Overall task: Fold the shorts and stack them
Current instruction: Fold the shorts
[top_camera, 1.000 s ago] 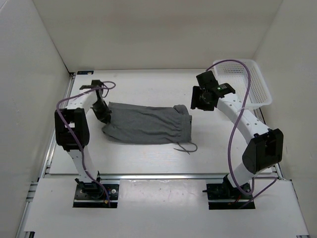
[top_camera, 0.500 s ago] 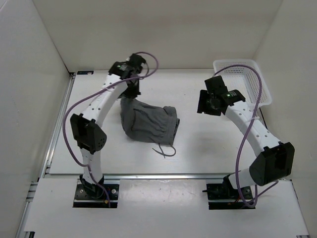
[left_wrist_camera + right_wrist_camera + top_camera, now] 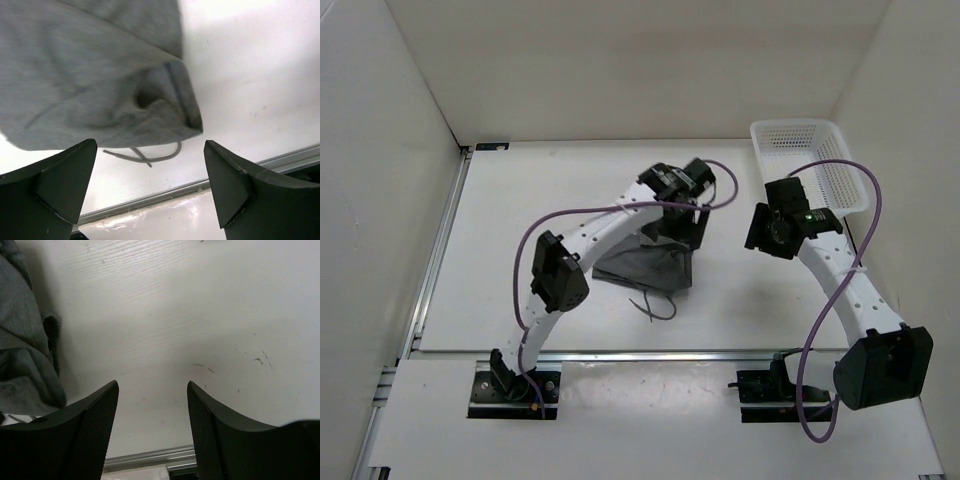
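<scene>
The dark grey shorts (image 3: 645, 266) lie folded in a compact heap at the table's middle, their thin drawstring (image 3: 656, 306) trailing toward the near edge. My left gripper (image 3: 686, 222) hovers over the heap's right end, open, with nothing between its fingers. In the left wrist view the shorts (image 3: 85, 85) and drawstring (image 3: 145, 158) lie beyond the open left gripper (image 3: 150, 146). My right gripper (image 3: 769, 232) stands open to the right of the shorts, apart from them. The right wrist view has bare table between the right gripper (image 3: 152, 386) fingers and the shorts (image 3: 22, 355) at the left edge.
A white mesh basket (image 3: 843, 174) stands at the back right corner, right behind the right arm. White walls close in the table on three sides. A metal rail (image 3: 650, 353) runs along the near edge.
My left arm swept from the table's left to the middle, carrying the shorts' left end over onto the right part, then opened and let go. The right gripper drew back a little to the right.
</scene>
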You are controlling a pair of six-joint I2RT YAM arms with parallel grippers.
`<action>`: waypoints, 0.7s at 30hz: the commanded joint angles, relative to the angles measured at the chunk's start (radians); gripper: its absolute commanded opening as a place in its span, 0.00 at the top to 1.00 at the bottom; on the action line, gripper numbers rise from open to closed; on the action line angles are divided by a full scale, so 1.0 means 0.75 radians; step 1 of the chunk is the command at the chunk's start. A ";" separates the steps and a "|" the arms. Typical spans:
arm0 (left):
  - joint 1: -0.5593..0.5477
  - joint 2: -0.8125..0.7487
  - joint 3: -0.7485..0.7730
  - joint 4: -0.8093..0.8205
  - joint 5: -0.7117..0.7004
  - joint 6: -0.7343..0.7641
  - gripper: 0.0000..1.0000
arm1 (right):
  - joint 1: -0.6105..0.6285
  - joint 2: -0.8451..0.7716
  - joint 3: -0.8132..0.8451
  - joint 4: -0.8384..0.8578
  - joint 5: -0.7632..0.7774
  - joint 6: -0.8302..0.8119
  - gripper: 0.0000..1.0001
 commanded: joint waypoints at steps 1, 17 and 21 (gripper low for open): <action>0.189 -0.271 0.020 -0.068 0.083 -0.037 0.00 | -0.004 -0.028 -0.007 0.004 -0.016 -0.011 0.38; 0.676 -0.934 -0.877 0.153 0.096 -0.180 0.19 | 0.717 0.702 0.630 0.075 0.028 -0.167 0.27; 0.797 -1.101 -0.990 0.153 0.065 -0.211 0.23 | 0.769 0.959 0.829 0.063 0.029 -0.181 0.29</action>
